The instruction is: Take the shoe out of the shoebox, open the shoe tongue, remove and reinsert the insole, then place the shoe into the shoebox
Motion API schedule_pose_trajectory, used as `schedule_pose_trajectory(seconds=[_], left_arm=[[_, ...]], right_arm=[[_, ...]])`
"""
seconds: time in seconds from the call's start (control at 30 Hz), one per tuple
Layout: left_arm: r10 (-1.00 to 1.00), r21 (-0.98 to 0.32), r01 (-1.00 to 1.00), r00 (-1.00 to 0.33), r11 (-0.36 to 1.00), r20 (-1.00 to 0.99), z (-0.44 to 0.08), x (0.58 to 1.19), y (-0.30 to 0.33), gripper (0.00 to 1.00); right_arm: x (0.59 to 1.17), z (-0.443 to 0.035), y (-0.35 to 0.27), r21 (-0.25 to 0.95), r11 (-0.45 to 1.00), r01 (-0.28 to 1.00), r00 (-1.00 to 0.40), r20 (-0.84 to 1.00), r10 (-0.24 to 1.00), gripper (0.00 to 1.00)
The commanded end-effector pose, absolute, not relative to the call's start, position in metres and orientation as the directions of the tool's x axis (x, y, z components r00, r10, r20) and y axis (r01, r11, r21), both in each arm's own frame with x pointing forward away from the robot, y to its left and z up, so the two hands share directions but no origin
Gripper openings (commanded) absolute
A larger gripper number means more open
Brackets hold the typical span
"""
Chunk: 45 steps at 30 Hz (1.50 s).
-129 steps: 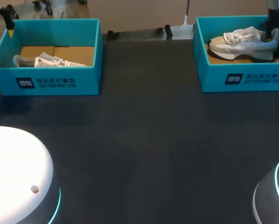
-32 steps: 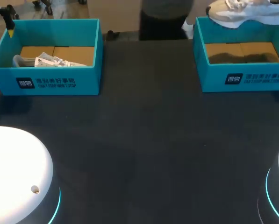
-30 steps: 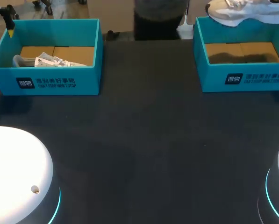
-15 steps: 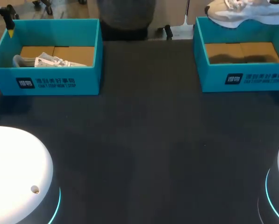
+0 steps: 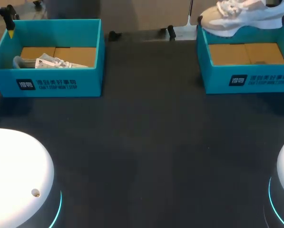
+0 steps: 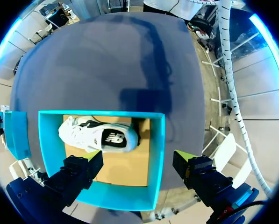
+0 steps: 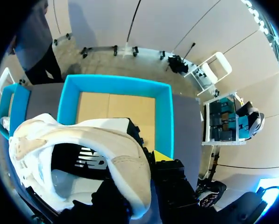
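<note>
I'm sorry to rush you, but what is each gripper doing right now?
Left gripper: open, holding nothing.
Right gripper: closed on the shoe, held above the box.

Matt cardboard shoebox (image 5: pixel 246 80); soft cloth shoe (image 5: pixel 237 19); matt table (image 5: pixel 146 142).

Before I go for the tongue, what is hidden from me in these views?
1. Right gripper: in the right wrist view the lifted shoe covers one finger, so the grip spot is unclear; the gripper is not clearly in the head view.
2. Lifted shoe: the head view's top edge cuts off its upper part.
3. Other shoe: in the head view the left shoebox front wall hides its lower side.
</note>
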State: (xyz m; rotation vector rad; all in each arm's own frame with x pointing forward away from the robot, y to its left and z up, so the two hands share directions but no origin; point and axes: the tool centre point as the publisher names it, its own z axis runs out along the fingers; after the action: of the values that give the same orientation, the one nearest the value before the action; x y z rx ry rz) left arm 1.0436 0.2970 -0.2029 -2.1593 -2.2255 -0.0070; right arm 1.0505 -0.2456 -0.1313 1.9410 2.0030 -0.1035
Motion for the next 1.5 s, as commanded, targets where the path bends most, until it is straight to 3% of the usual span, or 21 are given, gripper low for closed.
schedule_pose_trajectory(seconds=[0.03, 0.7, 1.3, 1.5], left_arm=[[0.999, -0.023, 0.999, -0.029, 0.030, 0.034, -0.203, 1.042, 0.297, 1.00], [0.999, -0.023, 0.999, -0.029, 0.030, 0.034, -0.203, 1.042, 0.297, 1.00], [0.999, -0.023, 0.999, -0.029, 0.030, 0.034, -0.203, 1.042, 0.297, 1.00], [0.999, -0.023, 0.999, -0.029, 0.030, 0.034, -0.203, 1.042, 0.297, 1.00]], right_arm=[[1.014, -0.122, -0.230, 0.228, 0.060, 0.972, 0.013, -0.304, 0.952, 0.00], [0.929, -0.110, -0.149, 0.214, 0.017, 0.977, 0.054, -0.318, 0.947, 0.00], [0.929, -0.110, -0.149, 0.214, 0.017, 0.977, 0.054, -0.318, 0.947, 0.00], [0.894, -0.109, -0.125, 0.230, -0.029, 0.973, 0.102, -0.315, 0.943, 0.00]])
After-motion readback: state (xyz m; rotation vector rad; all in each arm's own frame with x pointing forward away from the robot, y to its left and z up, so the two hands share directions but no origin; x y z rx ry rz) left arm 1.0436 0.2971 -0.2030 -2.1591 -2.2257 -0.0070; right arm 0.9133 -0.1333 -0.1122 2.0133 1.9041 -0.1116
